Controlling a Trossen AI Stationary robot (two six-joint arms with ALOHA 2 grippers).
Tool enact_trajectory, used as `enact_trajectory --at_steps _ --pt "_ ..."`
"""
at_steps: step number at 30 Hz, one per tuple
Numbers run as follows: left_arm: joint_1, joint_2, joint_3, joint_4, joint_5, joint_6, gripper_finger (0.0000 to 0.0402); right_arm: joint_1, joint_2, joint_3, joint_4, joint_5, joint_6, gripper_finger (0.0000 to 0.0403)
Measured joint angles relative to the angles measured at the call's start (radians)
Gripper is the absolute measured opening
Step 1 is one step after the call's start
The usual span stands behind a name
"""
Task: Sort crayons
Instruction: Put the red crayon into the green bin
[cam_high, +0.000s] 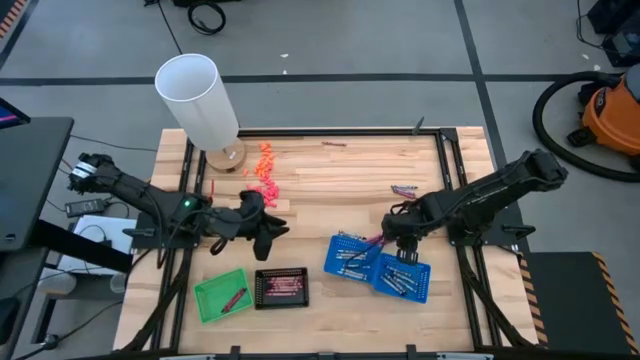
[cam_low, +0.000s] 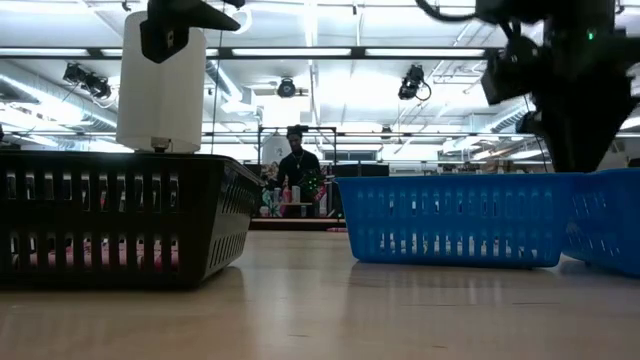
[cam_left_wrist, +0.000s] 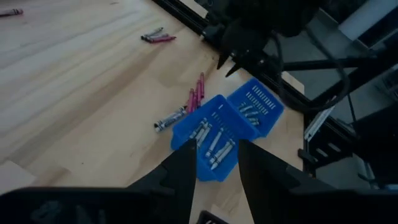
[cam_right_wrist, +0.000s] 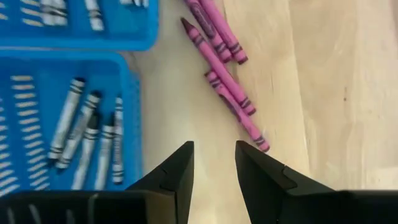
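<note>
Two blue baskets (cam_high: 375, 265) are sitting front-right in high view w/ grey crayons (cam_high: 352, 256) inside; right gripper (cam_high: 402, 238) is hovering just behind them. Left wrist view: left gripper (cam_left_wrist: 214, 163) is standing parted, empty. Right wrist view: right fingers (cam_right_wrist: 180, 171) are standing apart, empty, over bare wood btwn basket and magenta crayons (cam_right_wrist: 227, 87).

High view looks straight down on the bench (cam_high: 330, 180); low view looks level across it; both share the blue baskets (cam_high: 352, 258).
</note>
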Motion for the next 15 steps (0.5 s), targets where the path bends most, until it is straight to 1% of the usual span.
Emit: enact_trajectory --at_steps 8,11,15 --pt "0.006 0.000 0.000 0.007 0.001 -0.013 0.0126 -0.052 -0.002 -0.125 0.103 0.000 -0.236 0.0126" --pt "0.006 0.000 0.000 0.006 0.001 -0.013 0.0126 -0.072 -0.002 -0.175 0.135 0.000 -0.283 0.0126" --pt "0.006 0.000 0.000 0.006 0.001 -0.012 0.0126 -0.089 0.002 -0.205 0.210 0.001 -0.288 0.0126"
